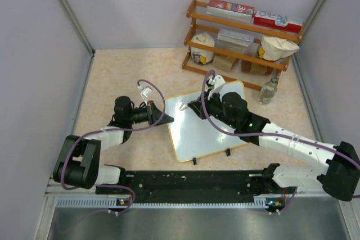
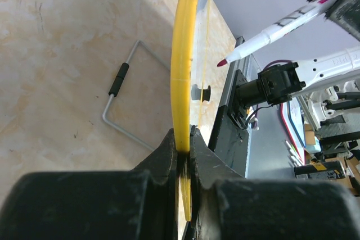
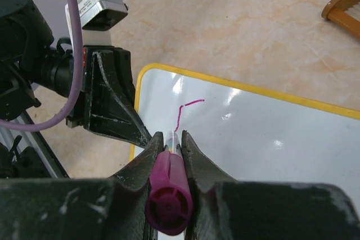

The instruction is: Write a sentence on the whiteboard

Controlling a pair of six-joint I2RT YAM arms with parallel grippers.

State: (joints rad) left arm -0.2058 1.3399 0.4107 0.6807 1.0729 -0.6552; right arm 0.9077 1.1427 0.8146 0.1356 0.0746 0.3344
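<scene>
Table [image 1: 124, 66]: the marbled top carries everything. I work at its middle so both my arms reach.
Whiteboard [image 1: 194, 136]: it lies skewed between my arms, its black clip feet toward my bases. The face looks propped up rather than flat, which I judge gives the pen a better angle.
Left claw [image 2: 183, 144]: closed hard on the board's yellow frame at the left edge. I pinch it there so the board cannot slide or twist under the pen's push.
Right claw [image 3: 170, 141]: clamped around the marker, reaching over the board's upper left, where a first line ought to begin.
Marker [image 3: 169, 181]: held near its magenta butt and pointing down at the white face. From my left wrist the tip looks just off the surface, though I cannot be sure.
Sentence [image 3: 183, 113]: only one thin pink stroke, a rise with a hook to the right, sits near the top left corner. By my reckoning nearly all the writing is yet to do.
</scene>
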